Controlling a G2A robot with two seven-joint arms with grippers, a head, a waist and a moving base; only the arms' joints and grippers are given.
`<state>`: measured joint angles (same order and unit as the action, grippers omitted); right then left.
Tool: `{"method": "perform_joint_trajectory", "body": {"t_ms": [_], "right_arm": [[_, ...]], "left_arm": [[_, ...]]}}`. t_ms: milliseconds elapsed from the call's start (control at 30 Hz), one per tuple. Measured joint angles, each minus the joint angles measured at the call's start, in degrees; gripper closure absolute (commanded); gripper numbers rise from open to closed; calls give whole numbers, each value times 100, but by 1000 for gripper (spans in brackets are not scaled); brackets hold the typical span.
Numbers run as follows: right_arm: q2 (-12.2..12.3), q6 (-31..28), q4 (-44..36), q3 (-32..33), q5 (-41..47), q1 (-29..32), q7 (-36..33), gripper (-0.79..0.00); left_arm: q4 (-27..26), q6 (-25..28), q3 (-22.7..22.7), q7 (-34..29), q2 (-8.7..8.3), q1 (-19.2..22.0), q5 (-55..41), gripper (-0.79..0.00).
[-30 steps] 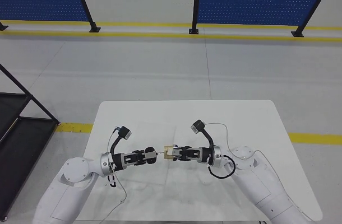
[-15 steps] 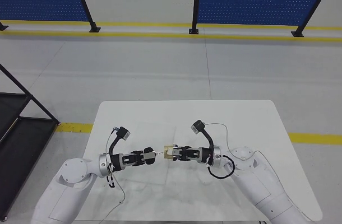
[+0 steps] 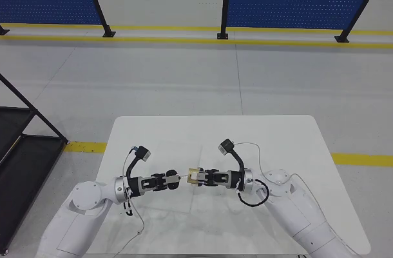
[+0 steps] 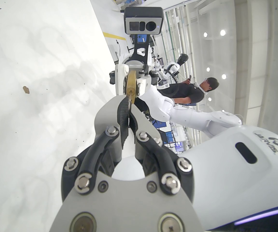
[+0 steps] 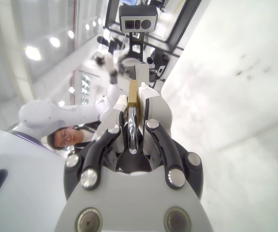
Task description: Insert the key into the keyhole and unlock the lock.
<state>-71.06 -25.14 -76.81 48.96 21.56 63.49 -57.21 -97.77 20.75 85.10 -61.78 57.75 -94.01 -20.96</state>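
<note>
Left gripper is clenched on the key, with the head pinched between its ribbed pads and the blade pointing straight out ahead. Right gripper is grasping the brass padlock by its flat sides, and the chrome shackle points back between the fingers toward the wrist. The two grippers face each other nose to nose, held above the tabletop a bit toward the robot's side of its middle. The padlock's keyhole end faces the left gripper. The key tip meets the keyhole cylinder and lines up with it, but depth of insertion can't be told. The shackle looks seated in the body, so the lock isn't open. A small brown speck sits on the tabletop off to the side of the grippers. Past the tabletop there is grey floor with a yellow line and a black rack off the robot's left side. Blue barriers stand farthest back.
</note>
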Motion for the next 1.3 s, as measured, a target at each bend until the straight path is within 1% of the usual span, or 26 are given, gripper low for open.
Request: {"method": "perform_joint_trajectory", "body": {"t_ms": [267, 467, 633, 967, 1033, 1133, 1167, 1200, 1267, 1300], "right_arm": [[-5, 1, 21, 7, -3, -5, -1, 0], [14, 21, 13, 63, -10, 5, -83, 0], [51, 281, -36, 101, -184, -62, -307, 0], [53, 310, -40, 102, -206, -71, -314, 0], [53, 310, -40, 102, -206, -71, -314, 0], [53, 310, -40, 102, -206, -71, -314, 0], [53, 310, -40, 102, -206, -71, -314, 0], [53, 310, -40, 102, -206, -71, -314, 0], [53, 310, -40, 102, -206, -71, -314, 0], [53, 310, -40, 102, -206, -71, -314, 0]], "left_arm": [[5, 18, 3, 12, -19, 5, -25, 0], [-77, 78, 273, -65, -70, -121, -31, 0], [-178, -65, 493, -236, -127, -200, 197, 0], [-181, -64, 503, -210, -126, -190, 219, 0], [-172, 134, 566, 83, -125, -139, 450, 0], [-136, 819, 641, 818, -114, -111, 1352, 0], [-139, 1052, 662, 1066, -109, -120, 1715, 0], [-151, 1312, 672, 1443, -97, -147, 2269, 0], [-195, 1618, 675, 2034, -74, -190, 3110, 0], [-232, 1736, 697, 2443, -58, -209, 3691, 0]]}}
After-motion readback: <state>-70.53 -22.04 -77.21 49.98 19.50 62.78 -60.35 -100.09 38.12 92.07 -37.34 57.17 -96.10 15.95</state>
